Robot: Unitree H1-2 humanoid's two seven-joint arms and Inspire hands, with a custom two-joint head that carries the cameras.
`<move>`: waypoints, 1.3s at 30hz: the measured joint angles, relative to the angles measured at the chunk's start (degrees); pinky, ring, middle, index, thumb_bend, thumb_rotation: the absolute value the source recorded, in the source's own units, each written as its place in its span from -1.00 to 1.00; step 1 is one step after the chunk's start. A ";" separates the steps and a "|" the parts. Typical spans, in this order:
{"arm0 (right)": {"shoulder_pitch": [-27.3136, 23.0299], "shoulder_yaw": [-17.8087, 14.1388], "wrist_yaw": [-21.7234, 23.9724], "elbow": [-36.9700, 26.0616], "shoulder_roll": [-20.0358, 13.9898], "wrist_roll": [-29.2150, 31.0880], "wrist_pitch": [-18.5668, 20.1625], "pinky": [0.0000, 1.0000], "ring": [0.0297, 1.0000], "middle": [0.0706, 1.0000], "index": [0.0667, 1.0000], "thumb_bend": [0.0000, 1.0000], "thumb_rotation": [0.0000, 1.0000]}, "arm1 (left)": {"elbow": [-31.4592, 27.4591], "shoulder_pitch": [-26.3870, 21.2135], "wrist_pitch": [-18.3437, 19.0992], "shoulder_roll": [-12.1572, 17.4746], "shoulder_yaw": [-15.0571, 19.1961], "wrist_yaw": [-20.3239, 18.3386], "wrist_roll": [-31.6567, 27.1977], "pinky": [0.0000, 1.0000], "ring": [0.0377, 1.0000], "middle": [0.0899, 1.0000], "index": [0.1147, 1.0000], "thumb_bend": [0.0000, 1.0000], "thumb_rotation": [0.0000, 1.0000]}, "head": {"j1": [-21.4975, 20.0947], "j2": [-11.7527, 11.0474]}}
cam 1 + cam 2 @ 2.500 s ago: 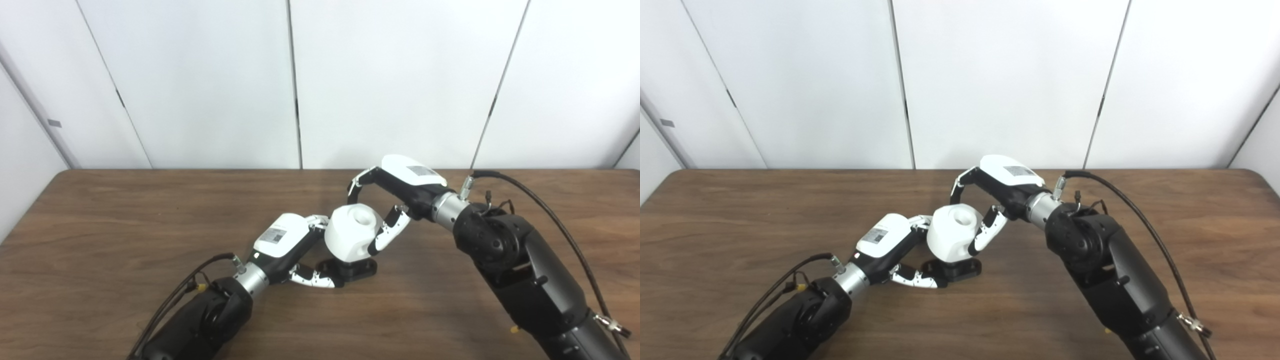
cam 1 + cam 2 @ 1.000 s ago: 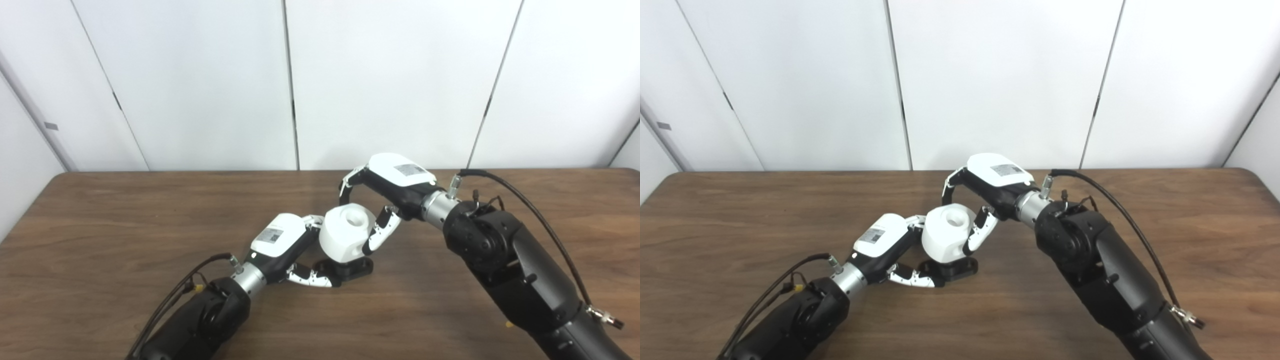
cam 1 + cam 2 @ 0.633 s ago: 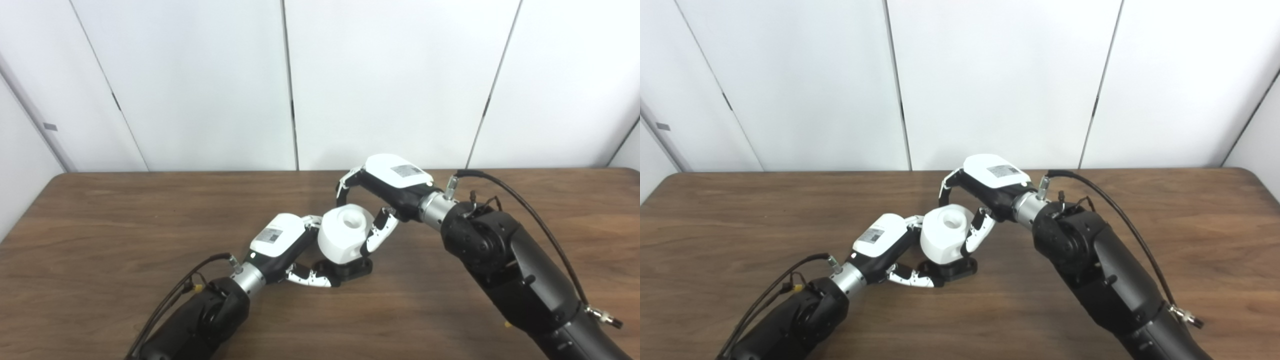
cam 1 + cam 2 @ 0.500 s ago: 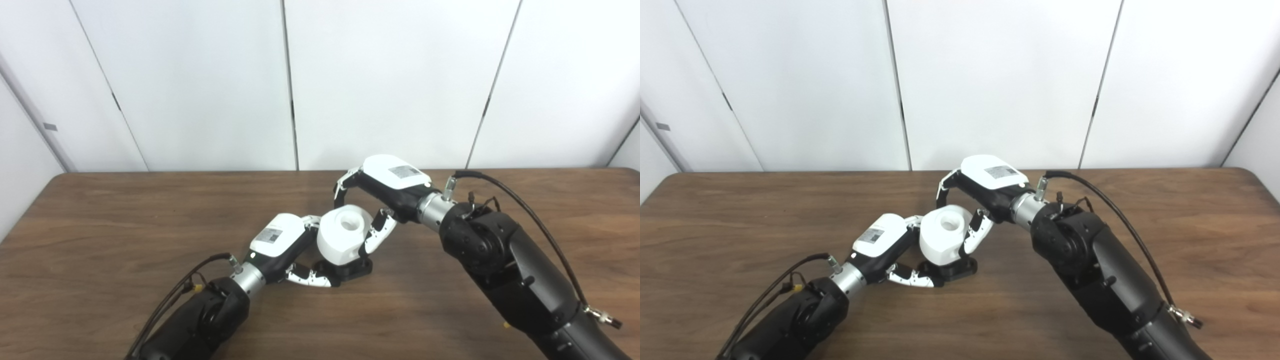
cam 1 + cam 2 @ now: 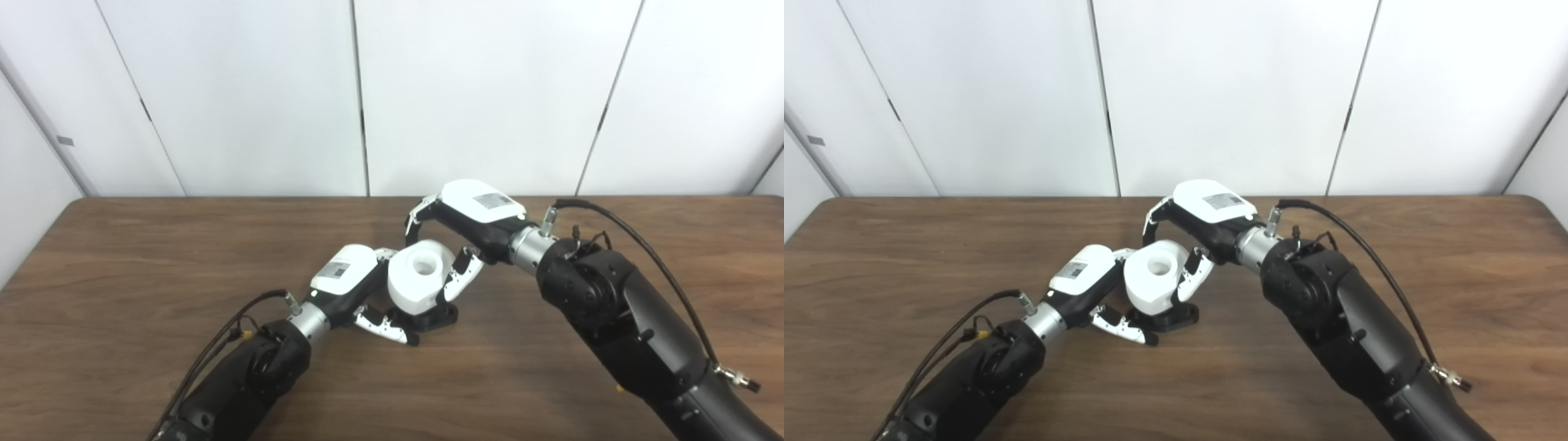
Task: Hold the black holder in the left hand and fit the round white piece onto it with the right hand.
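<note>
A dark wooden table (image 5: 122, 257) is shown from above, in front of white wall panels, with both robot arms reaching in from the bottom edge and meeting near the middle. The black holder (image 5: 432, 317) rests on the table, and it is braced by the left hand (image 5: 358, 288), whose fingers (image 5: 387, 327) are curled along its near side. The round white piece (image 5: 418, 283), a chunky faceted body with a round hollow in its top, is grasped by the right hand (image 5: 465, 236), with fingers wrapped over its far side and the thumb pressed against its near right face.

Compared with half a second earlier, the white piece has been brought lower and slightly leftward, so that its underside now appears to meet the holder, where a little more of the black base was visible before. The left hand's fingers have shifted a little along the base. It is judged that seating is nearly complete; whether the piece is fully home cannot be told, as the joint is hidden.
</note>
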 measured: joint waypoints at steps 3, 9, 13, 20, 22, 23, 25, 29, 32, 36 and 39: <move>0.00 0.01 0.00 0.02 -0.09 0.08 -0.01 0.76 0.71 0.50 -0.11 0.04 -0.73 | -0.01 0.05 0.20 -0.27 0.27 -0.21 -0.18 0.30 0.65 0.56 0.11 1.00 -0.50 | 0.09 0.17; -0.05 0.06 0.00 0.02 -0.25 0.16 -0.03 0.75 0.71 0.50 -0.11 0.04 -0.73 | -0.21 0.06 0.50 -0.38 0.45 -0.57 -0.23 0.30 0.66 0.57 0.16 1.00 -0.48 | 0.00 0.18; -0.08 0.14 0.00 0.02 -0.33 0.16 -0.03 0.75 0.71 0.49 -0.11 0.04 -0.73 | -0.35 0.09 0.80 -0.38 0.46 -0.70 -0.21 0.28 0.64 0.57 0.18 1.00 -0.47 | 0.00 0.26; -0.21 0.19 0.04 0.02 -0.57 0.29 -0.03 0.75 0.72 0.50 -0.11 0.04 -0.73 | -0.46 0.20 1.16 -0.55 0.63 -0.67 0.27 0.32 0.63 0.60 0.20 1.00 -0.47 | -0.17 0.44; -0.34 0.22 0.15 0.02 -0.69 0.30 -0.01 0.76 0.72 0.50 -0.11 0.04 -0.73 | -0.46 0.25 1.19 -0.63 0.69 -0.67 0.28 0.36 0.65 0.63 0.21 1.00 -0.47 | -0.18 0.44; -0.41 0.22 0.26 0.02 -0.75 0.28 0.00 0.76 0.72 0.50 -0.11 0.04 -0.73 | -0.46 0.28 1.25 -0.70 0.71 -0.67 0.28 0.37 0.65 0.63 0.21 1.00 -0.47 | -0.09 0.53; -0.56 0.21 0.66 -0.03 -0.93 0.30 0.03 0.76 0.72 0.50 -0.11 0.04 -0.73 | -0.48 0.32 1.37 -0.78 0.70 -0.67 0.36 0.35 0.64 0.62 0.20 1.00 -0.48 | -0.09 0.53; -0.63 0.21 1.13 -0.43 -1.20 0.28 0.12 0.76 0.72 0.50 -0.11 0.04 -0.73 | -0.51 0.31 1.39 -0.81 0.70 -0.67 0.50 0.35 0.64 0.62 0.17 1.00 -0.49 | -0.17 0.79; -0.63 0.40 1.60 -0.94 -1.48 0.35 0.12 0.76 0.71 0.51 -0.11 0.04 -0.73 | -0.55 0.28 1.39 -0.85 0.66 -0.67 0.70 0.35 0.64 0.62 0.18 1.00 -0.47 | -0.26 0.88; -0.73 0.68 2.42 -1.43 -1.47 0.61 0.02 0.77 0.70 0.50 -0.11 0.04 -0.73 | -0.58 0.27 1.39 -0.91 0.64 -0.69 0.97 0.36 0.63 0.61 0.17 1.00 -0.48 | -0.18 0.97; -0.86 0.67 2.78 -1.49 -1.49 0.81 0.04 0.77 0.70 0.49 -0.11 0.04 -0.73 | -0.63 0.28 1.39 -0.91 0.64 -0.69 1.00 0.35 0.63 0.61 0.18 1.00 -0.48 | -0.18 1.05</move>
